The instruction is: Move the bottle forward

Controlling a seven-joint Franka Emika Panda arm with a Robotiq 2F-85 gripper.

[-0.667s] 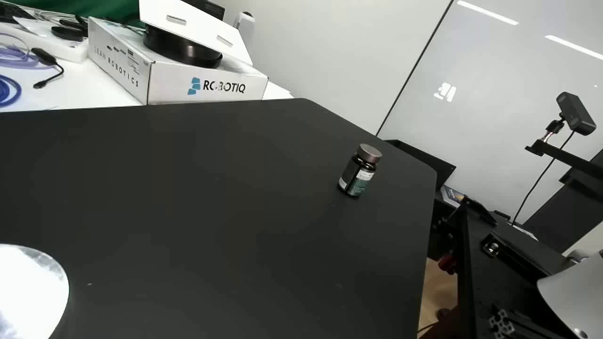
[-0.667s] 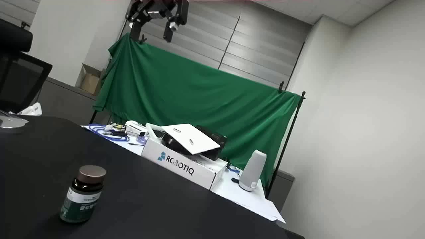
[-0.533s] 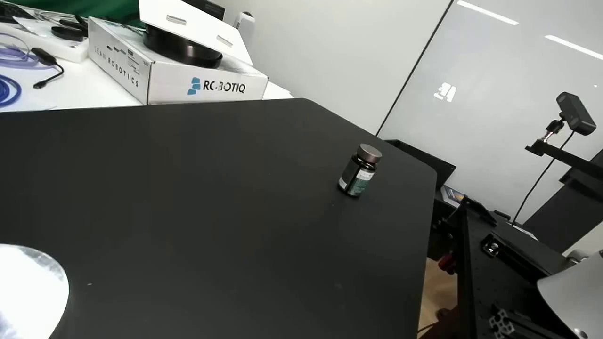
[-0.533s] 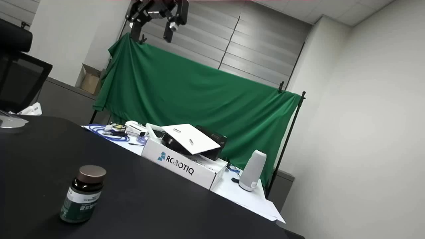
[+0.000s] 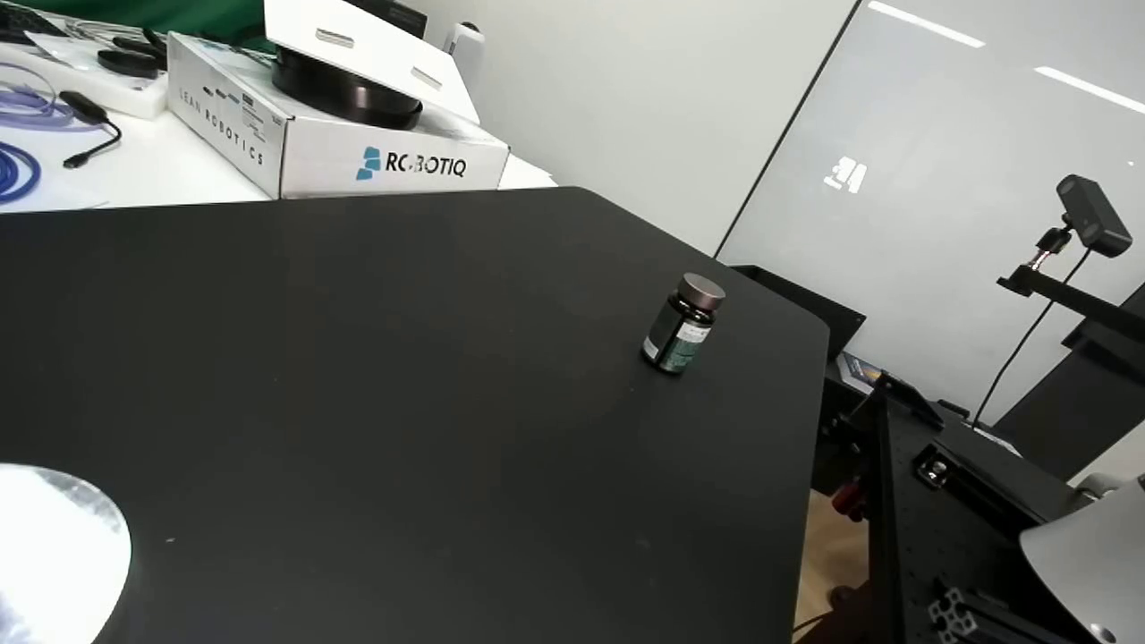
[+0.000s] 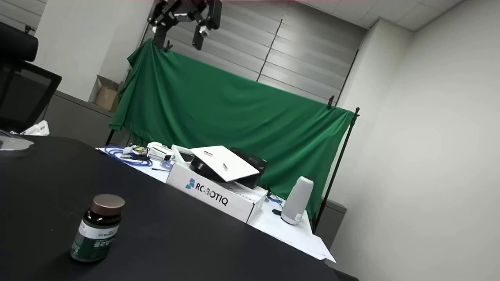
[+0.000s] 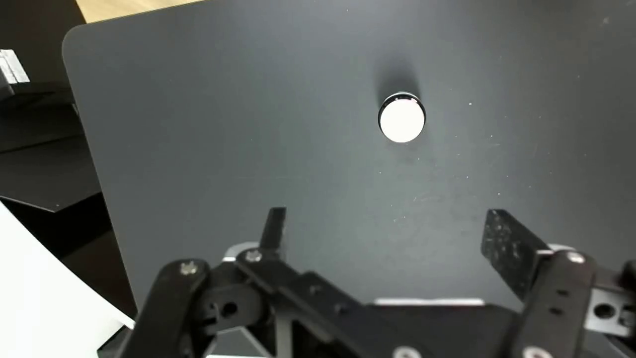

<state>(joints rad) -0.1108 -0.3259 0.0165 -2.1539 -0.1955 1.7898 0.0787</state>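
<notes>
One long green cloth (image 6: 234,101) is hung from a black stand (image 6: 338,164) in the background of an exterior view. The black desk (image 5: 402,376) is shown in all three views, its visible corners rounded. Beyond it a white desk (image 5: 170,170) is placed, by which a white box (image 6: 215,195) lettered ROBOTIQ is carried. Above the box a white panel (image 6: 224,162) is tilted over a round black base (image 5: 349,94). Near the box a pale, tapered device (image 6: 297,201) is stood. The fingers (image 7: 512,248) are held above the black desk, released and spread well apart, as is seen in the wrist view; at the top of an exterior view they are shown too. The bottle (image 5: 682,324) is stood upright on the black desk in both exterior views; in the wrist view it is seen from above, past the gap between the fingers and well apart from them. Its lower body is wrapped in a green label (image 6: 91,248). Its top is covered by a brown cap (image 6: 108,205), shown as a white disc in the wrist view. Just above the green, a white band (image 6: 98,231) is set.
</notes>
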